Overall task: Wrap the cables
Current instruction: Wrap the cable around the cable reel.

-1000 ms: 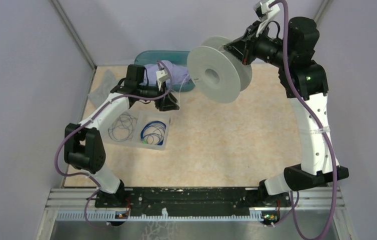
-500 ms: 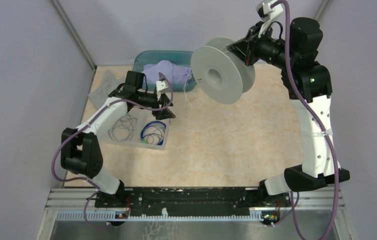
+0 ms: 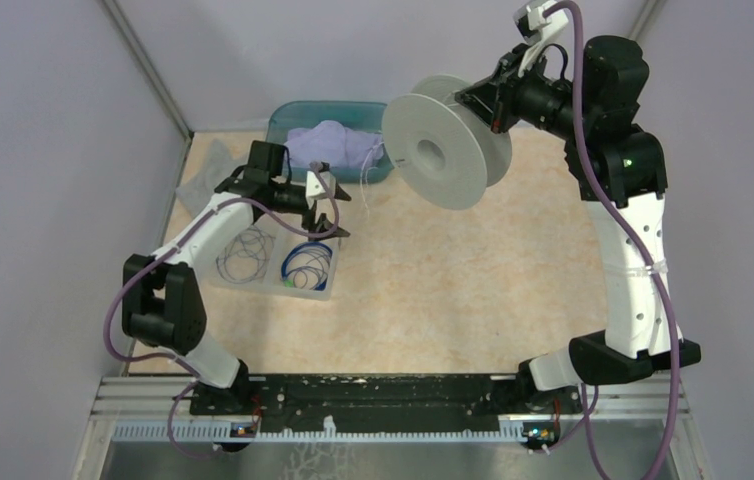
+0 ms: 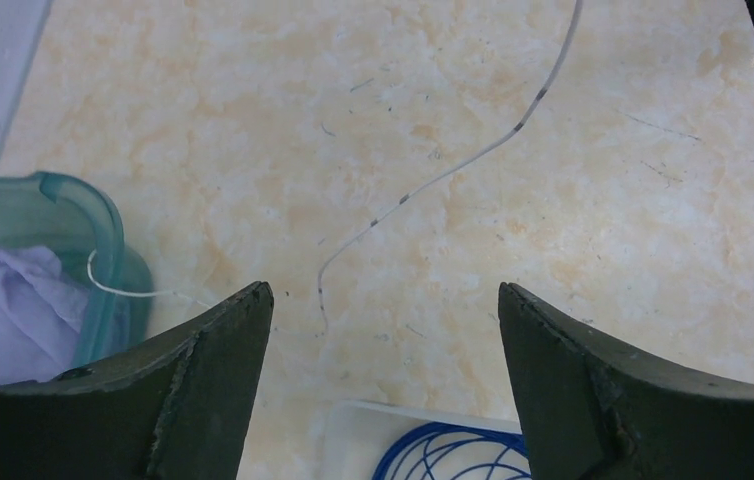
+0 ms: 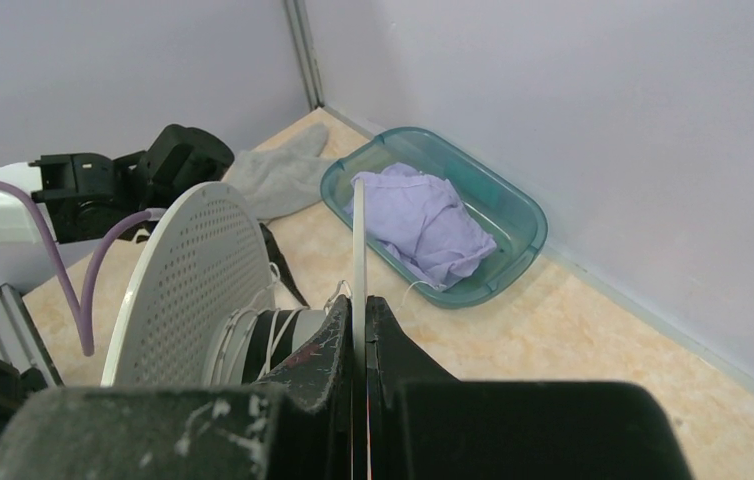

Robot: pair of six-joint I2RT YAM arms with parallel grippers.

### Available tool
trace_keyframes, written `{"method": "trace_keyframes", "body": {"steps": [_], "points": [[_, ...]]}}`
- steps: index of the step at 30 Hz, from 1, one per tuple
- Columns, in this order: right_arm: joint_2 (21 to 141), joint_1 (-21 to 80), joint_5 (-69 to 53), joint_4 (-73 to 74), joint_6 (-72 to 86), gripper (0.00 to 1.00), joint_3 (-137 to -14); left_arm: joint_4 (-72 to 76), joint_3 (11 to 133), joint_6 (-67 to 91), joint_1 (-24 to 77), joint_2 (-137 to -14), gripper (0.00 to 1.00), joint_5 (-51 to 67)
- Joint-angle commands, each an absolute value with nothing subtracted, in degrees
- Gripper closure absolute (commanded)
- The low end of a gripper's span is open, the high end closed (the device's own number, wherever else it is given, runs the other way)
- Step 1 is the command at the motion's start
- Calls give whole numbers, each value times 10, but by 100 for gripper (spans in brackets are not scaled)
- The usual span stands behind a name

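Right of the teal bin (image 4: 93, 200), your whitish cable (image 4: 405, 197) runs off the left wrist view's top edge; blue cables (image 4: 458, 435) are cropped at the bottom.

Teal tub (image 3: 325, 106) at far edge, lilac cloth (image 3: 338, 145) bunched inside. Grey glove (image 3: 203, 167) flat just left of tub. White spool (image 3: 453, 172) raised over table (image 3: 433, 290).

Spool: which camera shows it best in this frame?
Top external: the whole spool shows, both flanges and the hub hole, held aloft by the right end effector. Right wrist shows one perforated flange, the other edge-on between the fingers, and white cable on the core. Left wrist misses it.
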State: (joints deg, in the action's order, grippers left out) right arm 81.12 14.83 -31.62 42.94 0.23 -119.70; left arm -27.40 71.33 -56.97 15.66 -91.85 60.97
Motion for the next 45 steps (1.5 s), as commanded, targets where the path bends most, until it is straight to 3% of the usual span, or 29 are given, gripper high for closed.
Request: {"method": "trace_keyframes", "body": {"steps": [1, 8, 14, 19, 30, 45], "points": [[795, 147, -332, 382, 18, 100, -1215, -262, 746, -640, 162, -955, 11, 679], [798, 147, -331, 380, 19, 100, -1208, -242, 791, -623, 177, -1030, 19, 687], [801, 147, -326, 379, 19, 100, -1206, -177, 773, -565, 200, -1058, 32, 685], [801, 147, -316, 380, 16, 100, -1200, -164, 753, -532, 207, -1069, 58, 687], [798, 147, -279, 375, 14, 100, -1176, -212, 705, -548, 206, -1023, 97, 666], [873, 147, -177, 353, 89, 100, -1198, -242, 625, -527, 287, -939, 99, 571]]}}
